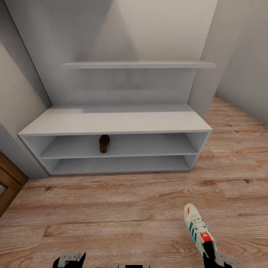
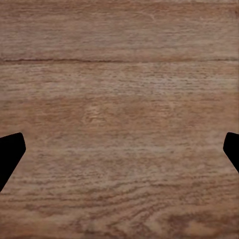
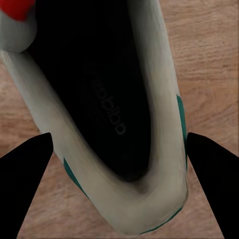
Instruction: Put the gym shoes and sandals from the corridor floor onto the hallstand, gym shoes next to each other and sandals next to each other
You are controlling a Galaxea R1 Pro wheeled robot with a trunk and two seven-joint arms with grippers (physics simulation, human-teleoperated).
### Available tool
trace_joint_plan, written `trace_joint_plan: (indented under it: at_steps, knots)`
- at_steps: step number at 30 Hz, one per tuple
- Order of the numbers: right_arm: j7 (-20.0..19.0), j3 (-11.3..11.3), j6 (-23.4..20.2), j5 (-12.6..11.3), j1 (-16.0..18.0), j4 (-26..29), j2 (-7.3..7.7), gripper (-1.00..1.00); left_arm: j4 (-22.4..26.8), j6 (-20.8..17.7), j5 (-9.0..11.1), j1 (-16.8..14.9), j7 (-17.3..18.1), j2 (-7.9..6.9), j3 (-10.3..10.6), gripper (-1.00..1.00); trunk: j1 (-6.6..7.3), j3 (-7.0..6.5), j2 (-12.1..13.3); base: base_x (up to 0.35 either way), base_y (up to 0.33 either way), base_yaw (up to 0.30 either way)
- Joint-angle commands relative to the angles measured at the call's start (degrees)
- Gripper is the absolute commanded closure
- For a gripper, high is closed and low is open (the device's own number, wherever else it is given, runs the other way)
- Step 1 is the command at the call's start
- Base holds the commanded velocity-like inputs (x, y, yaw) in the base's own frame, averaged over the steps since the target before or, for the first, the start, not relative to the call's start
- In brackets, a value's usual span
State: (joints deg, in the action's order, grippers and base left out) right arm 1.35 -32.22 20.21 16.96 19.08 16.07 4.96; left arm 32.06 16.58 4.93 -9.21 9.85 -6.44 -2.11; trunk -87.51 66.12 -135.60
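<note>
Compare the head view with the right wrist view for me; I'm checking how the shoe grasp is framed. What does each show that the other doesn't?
Head view alone: the hallstand against the wall, one dark-brown sandal on its upper open shelf, the floating shelf above, and the gym shoe's white laces and toe.

Right wrist view alone: the shoe's dark inside with its printed insole, and the right gripper with a finger on either side of the heel, closed on it.

Both: the gym shoe held above the wood-grain corridor floor.

- Left gripper [image 2: 119, 149]: 2 flat black fingers with angled tips.
- Right gripper [image 3: 119, 149]: 2 black, wedge-shaped fingers.
- Wrists: pale grey housings over black.
</note>
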Motion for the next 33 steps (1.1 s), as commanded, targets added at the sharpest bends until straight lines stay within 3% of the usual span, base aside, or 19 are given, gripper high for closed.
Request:
trace_joint_plan:
  at_steps: [1, 4, 7, 10, 18, 33]
  knots:
    - [3.4, 0.6, -2.9, 2.8, 0.5, 3.8, -3.17, 1.00, -0.1, 0.0, 0.5, 0.0, 0.6, 0.02, -0.2, -1.00, 0.01, 0.05, 0.0, 0.000, 0.000, 0.000]
    - [7.1, 3.2, -9.4, 6.3, 0.9, 10.5, -8.17, 1.00, -0.4, 0.1, 0.5, 0.0, 0.5, 0.02, -0.2, -1.00, 0.01, 0.05, 0.0, 0.000, 0.000, 0.000]
    - [9.1, 5.3, -15.5, 7.4, 1.5, 15.6, -11.36, 1.00, -0.9, 0.1, 0.6, 0.1, 0.6, -0.03, -0.2, -1.00, 0.01, 0.05, 0.0, 0.000, 0.000, 0.000]
    - [10.0, 7.2, -20.5, 7.8, 2.5, 19.2, -12.99, 1.00, -1.1, 0.1, 0.6, 0.1, 0.6, -0.05, -0.2, -1.00, 0.01, 0.05, 0.0, 0.000, 0.000, 0.000]
    - [10.3, 10.1, -28.7, 8.1, 7.9, 22.2, -14.12, 1.00, -1.3, 0.1, 0.5, 0.2, 0.6, -0.07, -0.2, -1.00, 0.01, 0.05, 0.0, 0.000, 0.000, 0.000]
    - [10.2, 10.5, -30.3, 8.1, 9.2, 22.9, -14.16, 1.00, -1.3, 0.1, 0.5, 0.2, 0.9, -0.07, -0.2, -1.00, 0.01, 0.05, 0.0, 0.000, 0.000, 0.000]
